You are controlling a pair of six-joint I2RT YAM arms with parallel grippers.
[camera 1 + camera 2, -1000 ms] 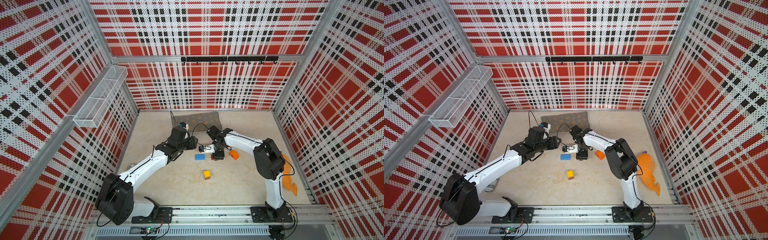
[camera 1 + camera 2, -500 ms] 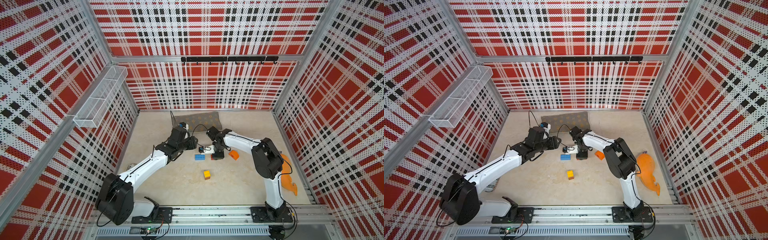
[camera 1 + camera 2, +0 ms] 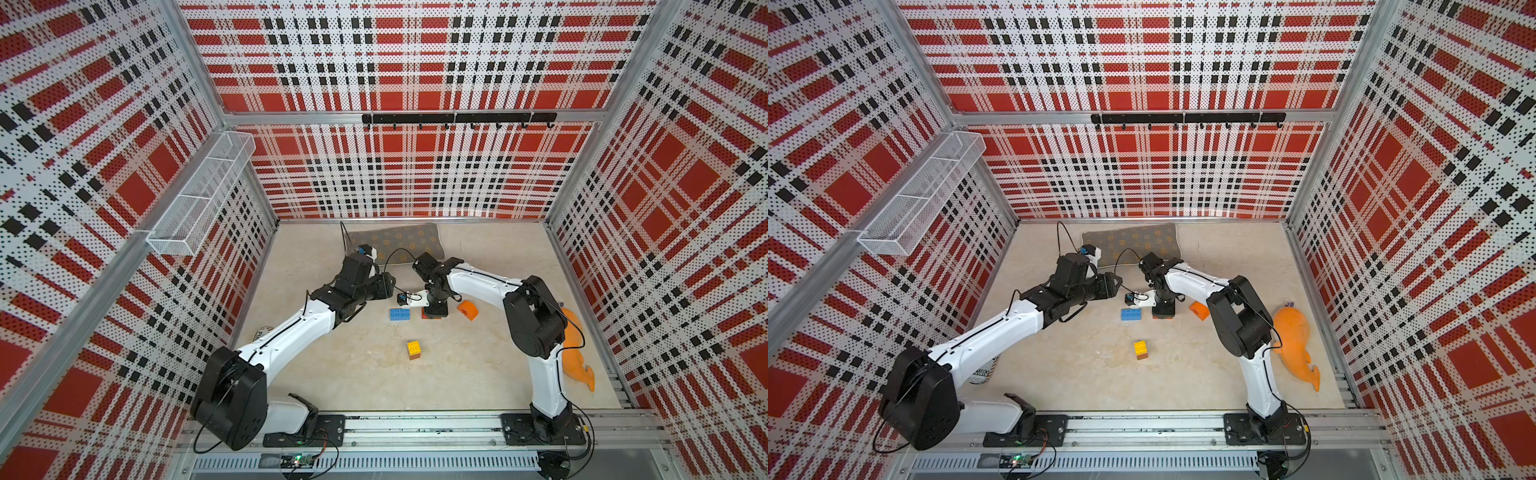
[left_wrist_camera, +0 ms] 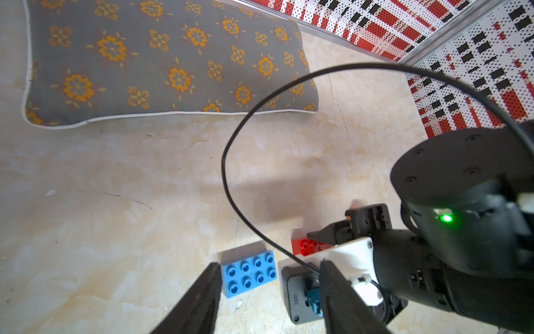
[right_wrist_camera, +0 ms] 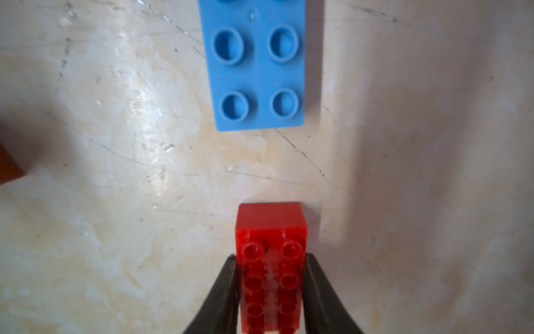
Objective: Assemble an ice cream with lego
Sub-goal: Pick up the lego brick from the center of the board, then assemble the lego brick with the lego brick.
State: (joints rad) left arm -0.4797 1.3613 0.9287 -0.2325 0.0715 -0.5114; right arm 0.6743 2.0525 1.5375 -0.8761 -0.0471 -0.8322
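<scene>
The lego lies in separate pieces on the floor; no ice cream stack is in view. My right gripper (image 5: pixel 271 256) is shut on the long sides of a red rectangular brick (image 5: pixel 271 231), which rests on the floor (image 3: pixel 424 314). A blue rectangular brick (image 3: pixel 400 314) (image 5: pixel 257 63) lies studs up just left of it. The orange dome (image 3: pixel 467 309) lies to its right. A yellow brick on a brown one (image 3: pixel 414 348) stands nearer the front. My left gripper (image 4: pixel 270 271) hovers open above the blue brick (image 4: pixel 250 271), holding nothing.
A grey flowered pillow (image 3: pixel 395 243) lies against the back wall. An orange plush whale (image 3: pixel 1293 336) sits by the right wall, behind the right arm. A wire basket (image 3: pixel 203 195) hangs on the left wall. The right wrist camera (image 4: pixel 300 289) is close under my left fingers.
The right gripper's jaws have closed onto the red brick. Both arms have stayed almost where they were.
</scene>
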